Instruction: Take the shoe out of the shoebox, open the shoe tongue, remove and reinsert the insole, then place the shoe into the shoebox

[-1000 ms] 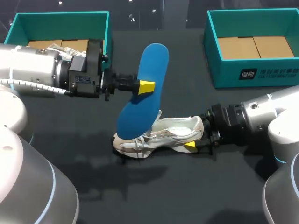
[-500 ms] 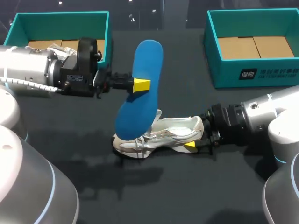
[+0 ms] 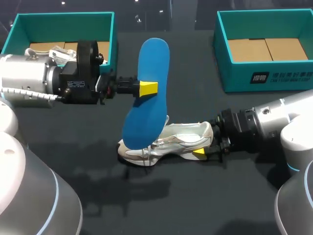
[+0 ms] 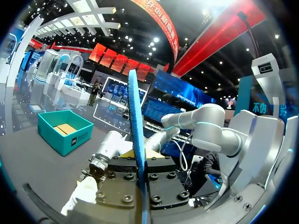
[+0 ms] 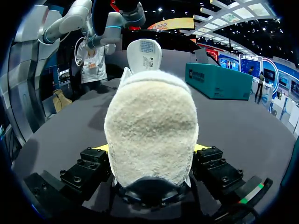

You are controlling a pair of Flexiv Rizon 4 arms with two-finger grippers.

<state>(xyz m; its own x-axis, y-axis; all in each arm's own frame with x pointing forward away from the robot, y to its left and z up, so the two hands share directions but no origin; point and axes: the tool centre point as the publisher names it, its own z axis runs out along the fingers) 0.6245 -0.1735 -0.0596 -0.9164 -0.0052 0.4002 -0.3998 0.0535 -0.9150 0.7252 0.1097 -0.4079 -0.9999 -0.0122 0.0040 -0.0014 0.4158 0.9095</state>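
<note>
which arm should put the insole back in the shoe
Left. The left gripper holds the insole over the shoe; the right gripper is clamped on the shoe's heel, steadying it.

Toe of shoe [image 3: 186,138] behind insole [image 3: 153,58]

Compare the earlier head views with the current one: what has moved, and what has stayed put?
The left gripper, shut on the blue insole, has drawn back a little toward its own side. The insole has shifted with it and now stands more upright. Nothing was taken hold of or let go. The right gripper stays clamped on the heel of the white shoe, which has not moved on the table.
</note>
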